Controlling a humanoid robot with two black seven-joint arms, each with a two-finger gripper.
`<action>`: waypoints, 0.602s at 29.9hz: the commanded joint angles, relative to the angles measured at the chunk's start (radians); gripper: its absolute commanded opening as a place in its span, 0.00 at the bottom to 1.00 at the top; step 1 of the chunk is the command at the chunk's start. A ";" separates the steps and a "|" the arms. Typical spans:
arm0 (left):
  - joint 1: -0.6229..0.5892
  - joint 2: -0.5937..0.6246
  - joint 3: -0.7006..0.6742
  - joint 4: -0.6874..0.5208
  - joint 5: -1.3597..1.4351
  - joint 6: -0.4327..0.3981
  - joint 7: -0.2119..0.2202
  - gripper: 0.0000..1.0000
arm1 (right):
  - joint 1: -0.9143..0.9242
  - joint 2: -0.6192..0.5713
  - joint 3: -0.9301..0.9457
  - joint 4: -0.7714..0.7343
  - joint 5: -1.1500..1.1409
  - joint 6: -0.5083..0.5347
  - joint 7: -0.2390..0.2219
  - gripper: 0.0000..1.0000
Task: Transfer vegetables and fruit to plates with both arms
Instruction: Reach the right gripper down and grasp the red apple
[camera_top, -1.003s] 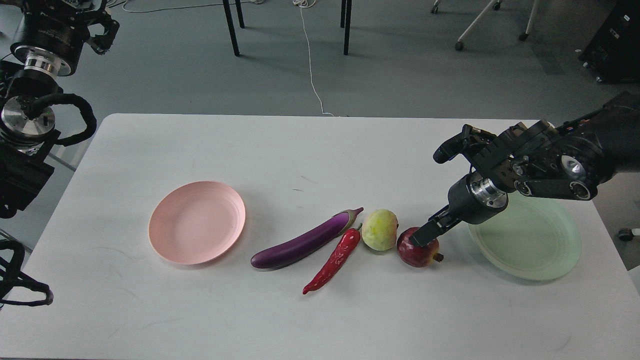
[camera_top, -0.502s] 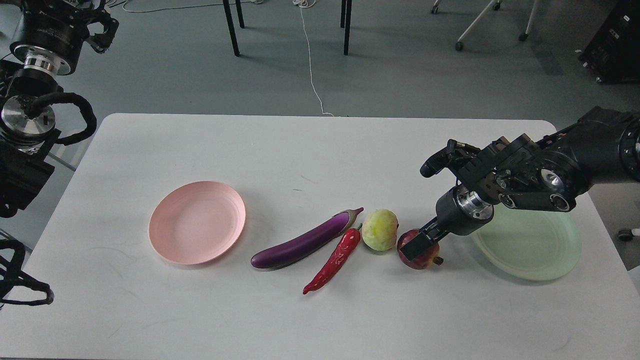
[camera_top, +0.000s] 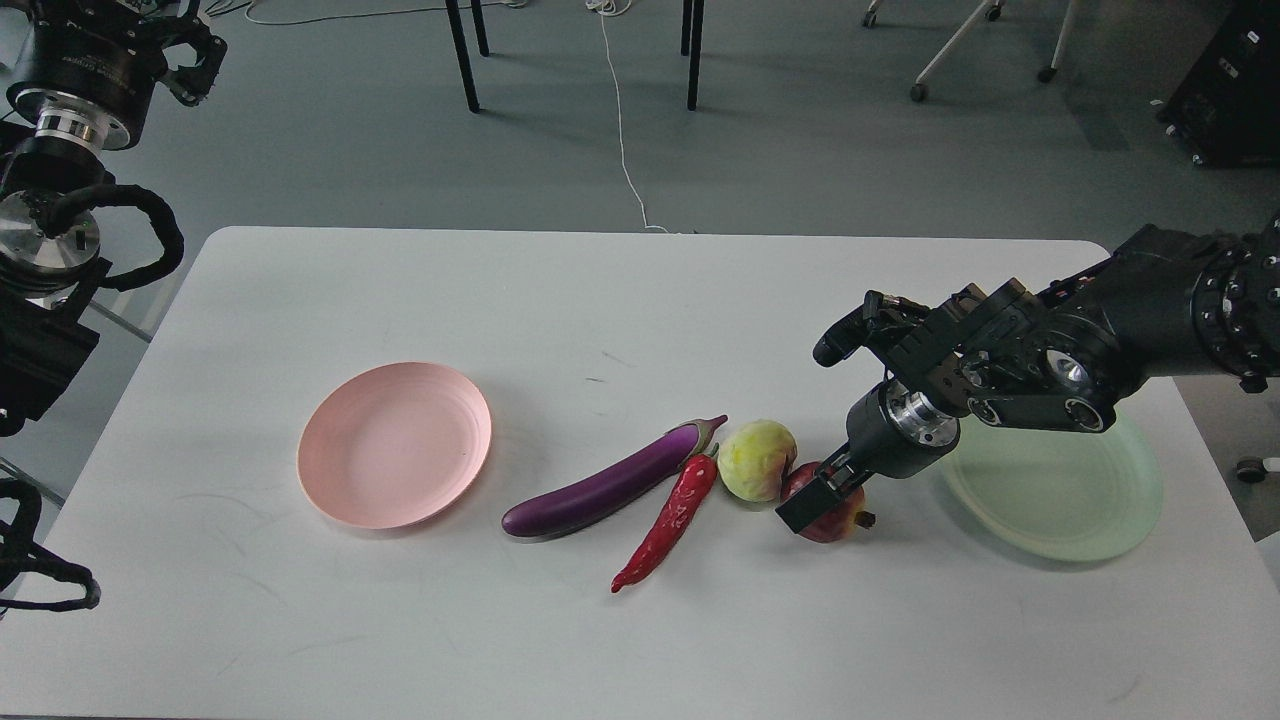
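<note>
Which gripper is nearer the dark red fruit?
Right. The right gripper is down on the dark red fruit; the left gripper is raised far beyond the table's left corner.

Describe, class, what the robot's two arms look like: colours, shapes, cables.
Both arms are black and chunky. The left arm shows silver metal wrist rings and looped black ribbed cables. The right arm has a silver ring behind its cylindrical wrist and a black two-fingered end effector.

Black arms (camera_top: 1150, 320), silver rings, apparently looped cables.
</note>
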 joint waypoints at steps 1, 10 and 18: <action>0.002 0.002 0.001 0.002 0.000 0.000 0.000 0.98 | 0.002 -0.005 -0.006 0.004 -0.003 0.002 0.000 0.68; 0.003 0.015 0.001 0.003 0.000 0.000 0.000 0.98 | 0.022 -0.011 -0.006 0.013 -0.018 0.003 0.000 0.79; 0.003 0.018 0.001 0.005 0.000 0.000 0.000 0.98 | 0.038 -0.021 -0.006 0.016 -0.009 0.003 0.000 0.90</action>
